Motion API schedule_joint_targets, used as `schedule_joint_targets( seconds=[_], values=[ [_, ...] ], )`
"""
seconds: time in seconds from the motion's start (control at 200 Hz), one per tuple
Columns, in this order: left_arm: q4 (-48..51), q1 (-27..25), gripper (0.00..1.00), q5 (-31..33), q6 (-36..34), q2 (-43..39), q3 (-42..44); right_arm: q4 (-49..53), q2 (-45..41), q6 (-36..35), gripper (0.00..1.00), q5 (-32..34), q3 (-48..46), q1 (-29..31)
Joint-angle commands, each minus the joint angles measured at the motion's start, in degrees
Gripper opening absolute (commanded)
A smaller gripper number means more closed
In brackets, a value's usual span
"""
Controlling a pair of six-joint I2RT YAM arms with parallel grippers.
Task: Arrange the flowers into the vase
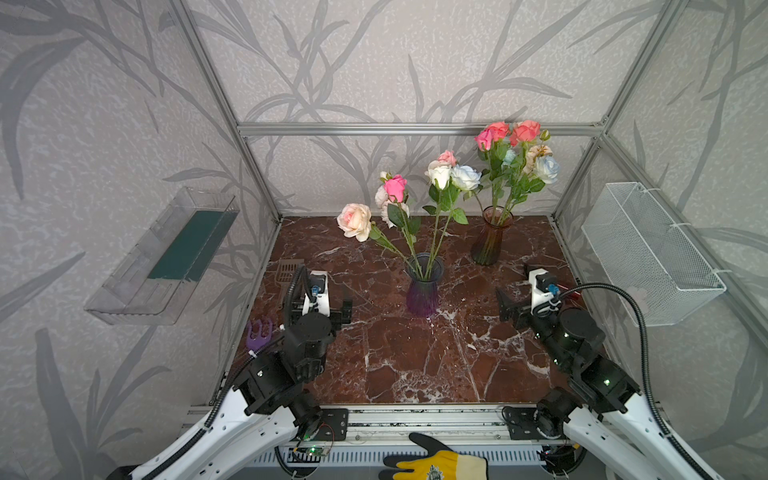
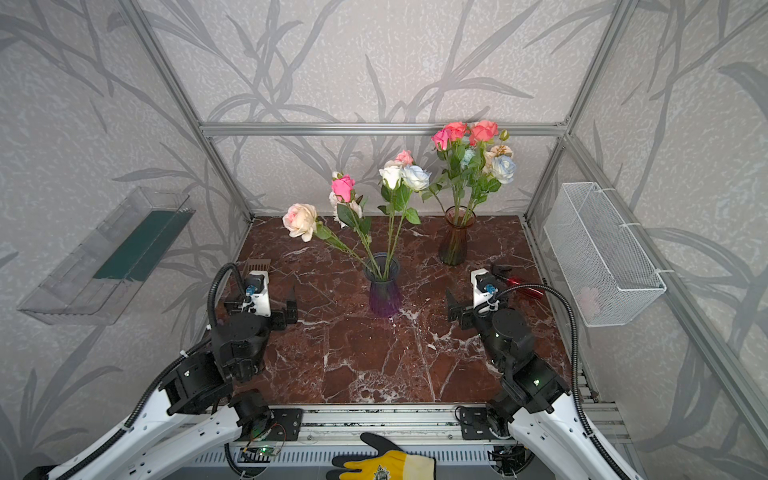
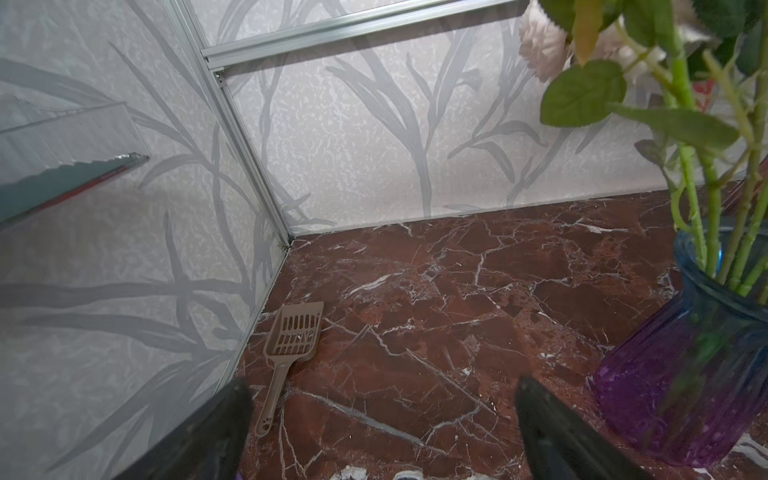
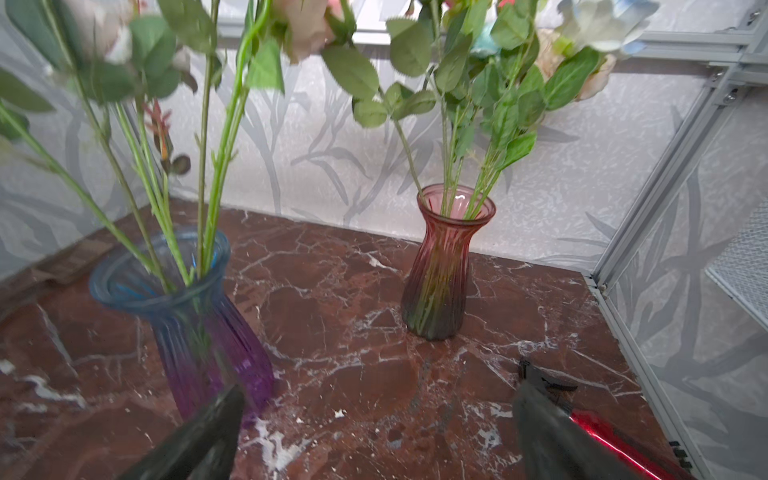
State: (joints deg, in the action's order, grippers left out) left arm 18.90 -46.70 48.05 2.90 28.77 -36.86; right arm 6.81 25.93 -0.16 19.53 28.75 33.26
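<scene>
Flowers (image 1: 439, 176) in vases (image 1: 423, 291) on red-marble tabletop (image 1: 415, 357), leaf-patterned walls (image 1: 374, 62).

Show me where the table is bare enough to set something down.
Bare: front middle, between left claw and right claw, before the purple vase; also back left, between scoop and purple vase. Crowded: right side, around red vase and red tool.

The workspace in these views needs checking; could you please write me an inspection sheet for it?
Surface: marble tabletop, no loose flowers seen.
Job's things: flowers stand in purple vase and amber vase.
Clutter: beige scoop, purple pronged tool, red-handled tool.
Grippers: left hand open, empty; right hand open, empty.
Cables: black conduit arches over each arm.
Surroundings: clear tray left wall, wire basket right wall, yellow glove at front.
</scene>
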Motion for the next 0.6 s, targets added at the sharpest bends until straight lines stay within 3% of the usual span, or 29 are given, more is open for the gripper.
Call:
schedule_joint_targets(
  seconds=[0.0,0.125,0.22,0.34,0.43,0.51,0.595],
  values=[
    [-20.5,1.8,0.99,3.6,-11.0,-3.5,7.8,-14.9,-2.6,-7.5,0.99,6.2,-8.4,-0.2],
    [-27.4,8.1,0.99,-0.8,-8.7,-5.6,14.0,-24.3,0.8,-14.1,0.99,6.6,-13.3,-0.3],
    [-25.9,16.3,0.99,-5.9,-4.0,-1.0,13.9,-27.7,7.1,-15.6,0.99,8.6,-12.2,-0.9],
    [-28.3,23.8,0.99,-13.9,-3.1,4.7,13.3,-35.8,12.3,-18.8,0.99,6.9,-11.7,-1.9],
    [-34.9,26.7,0.99,-12.7,-4.8,8.9,14.7,-39.1,16.4,-19.6,0.99,4.4,-10.8,-4.3],
    [-42.9,28.9,0.99,-10.0,-2.0,13.5,17.4,-43.0,20.3,-21.0,0.99,0.2,-11.4,-7.3],
    [-50.8,30.8,0.99,-9.1,-2.4,22.1,18.8,-51.2,25.8,-21.2,0.99,-2.7,-13.6,-11.0]
  ],
)
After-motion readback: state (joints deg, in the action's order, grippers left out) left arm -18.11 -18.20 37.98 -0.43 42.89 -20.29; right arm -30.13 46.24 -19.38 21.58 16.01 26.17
